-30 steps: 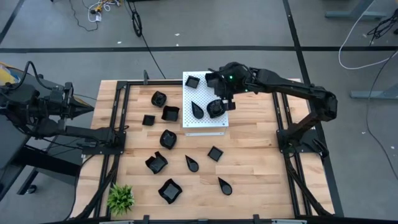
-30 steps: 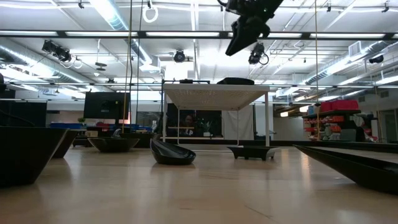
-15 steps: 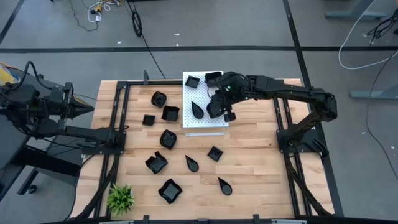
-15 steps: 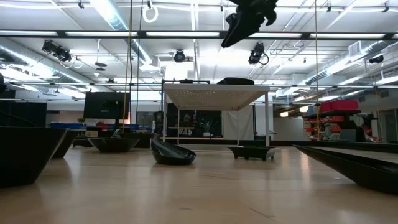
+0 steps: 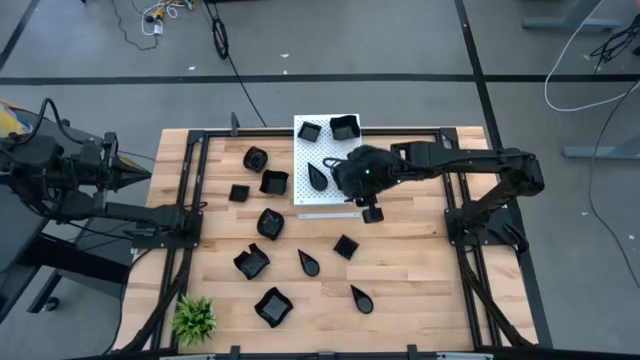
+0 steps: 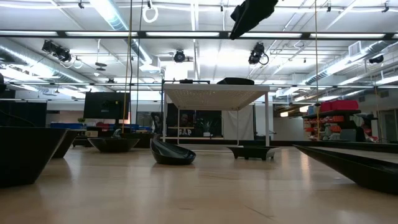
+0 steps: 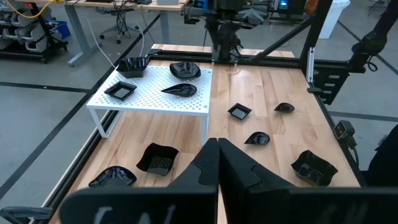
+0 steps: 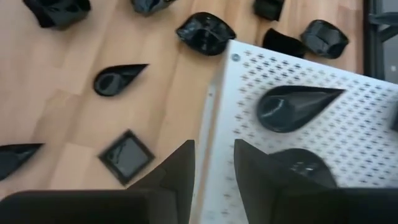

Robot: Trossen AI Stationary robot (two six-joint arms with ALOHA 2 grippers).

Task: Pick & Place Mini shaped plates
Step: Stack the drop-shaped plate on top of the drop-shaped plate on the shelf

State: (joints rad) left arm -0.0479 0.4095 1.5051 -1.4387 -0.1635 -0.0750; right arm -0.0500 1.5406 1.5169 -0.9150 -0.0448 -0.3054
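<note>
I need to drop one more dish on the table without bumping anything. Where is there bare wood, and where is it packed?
Bare wood lies along the table's right side, between the white board and the right frame rail, and at the front right past the teardrop plate. Left of the board it is crowded with small black plates; the plant takes the front left corner.

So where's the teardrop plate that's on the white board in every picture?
High view: teardrop plate lies on the white board, left of the right gripper.
Low view: not visible; only the board's underside shows.
Left wrist view: on the board, near its inner edge.
Right wrist view: on the board, beyond the fingers.
Shared landmark: the white board.
</note>
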